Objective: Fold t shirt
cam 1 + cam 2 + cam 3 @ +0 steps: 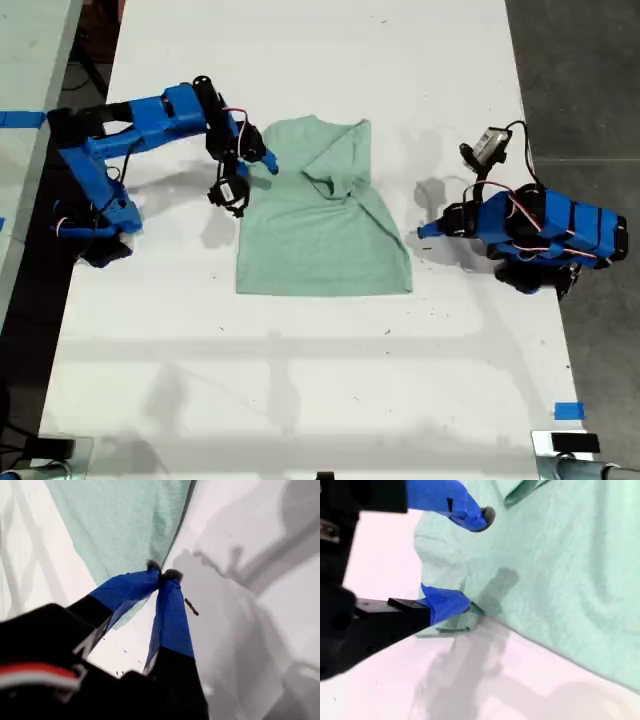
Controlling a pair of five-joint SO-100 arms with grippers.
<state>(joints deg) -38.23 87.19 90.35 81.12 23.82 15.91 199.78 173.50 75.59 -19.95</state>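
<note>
second gripper (470, 560) spread wide over the sleeve edge of the pale mint-green knit t shirt (320, 220), one tip at the hem. first gripper (164, 575) clenched, empty, just off the other edge. shirt mid white table (300, 380), one sleeve folded in. risk: lower tip slides over cloth, pinch misses.

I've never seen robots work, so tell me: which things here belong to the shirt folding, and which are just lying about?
In the job:
- pale mint-green knit t-shirt
- my first gripper, shut beside its edge
- my second gripper, open at its edge

Lying about:
- small blue tape strip on the white table
</note>
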